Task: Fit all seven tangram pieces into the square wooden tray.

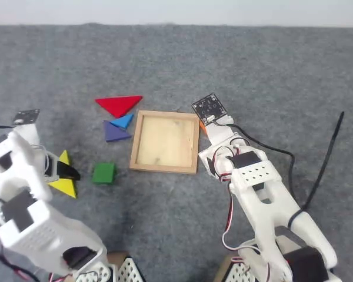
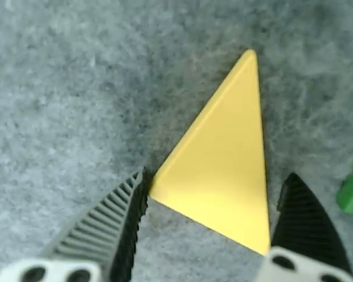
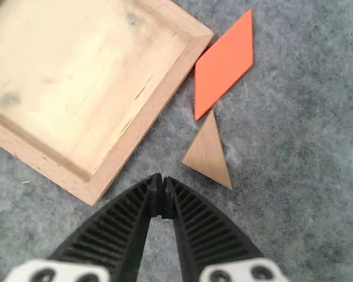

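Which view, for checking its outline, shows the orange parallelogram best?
Right wrist view: the whole orange parallelogram lies unobstructed beside the tray. High view: a sliver beside the right arm. Left wrist view: a yellow triangle instead.

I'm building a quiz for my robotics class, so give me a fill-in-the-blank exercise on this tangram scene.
1. The left gripper is ____, with the yellow triangle between its fingers.
2. The right gripper is ____, holding nothing.
3. The number of pieces inside the wooden tray is ____.
Missing words: open; shut; zero.
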`<state>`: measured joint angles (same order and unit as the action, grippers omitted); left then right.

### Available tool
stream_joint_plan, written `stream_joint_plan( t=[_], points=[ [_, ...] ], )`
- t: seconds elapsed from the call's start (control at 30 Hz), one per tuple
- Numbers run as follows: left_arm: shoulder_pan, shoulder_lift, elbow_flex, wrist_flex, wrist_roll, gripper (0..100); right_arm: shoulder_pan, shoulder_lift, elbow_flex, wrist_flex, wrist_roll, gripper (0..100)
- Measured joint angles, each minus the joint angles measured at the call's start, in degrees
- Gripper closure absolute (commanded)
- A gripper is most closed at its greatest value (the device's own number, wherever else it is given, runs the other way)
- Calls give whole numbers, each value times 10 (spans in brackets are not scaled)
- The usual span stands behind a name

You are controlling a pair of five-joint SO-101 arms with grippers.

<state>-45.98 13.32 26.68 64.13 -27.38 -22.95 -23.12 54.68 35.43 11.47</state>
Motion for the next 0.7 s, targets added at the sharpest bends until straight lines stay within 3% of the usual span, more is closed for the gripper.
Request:
stream_joint_plan(
  t=[0.7],
  points=[
    [4, -11, -2, -1, 0, 783, 0, 0, 0, 0, 0, 986]
  ],
)
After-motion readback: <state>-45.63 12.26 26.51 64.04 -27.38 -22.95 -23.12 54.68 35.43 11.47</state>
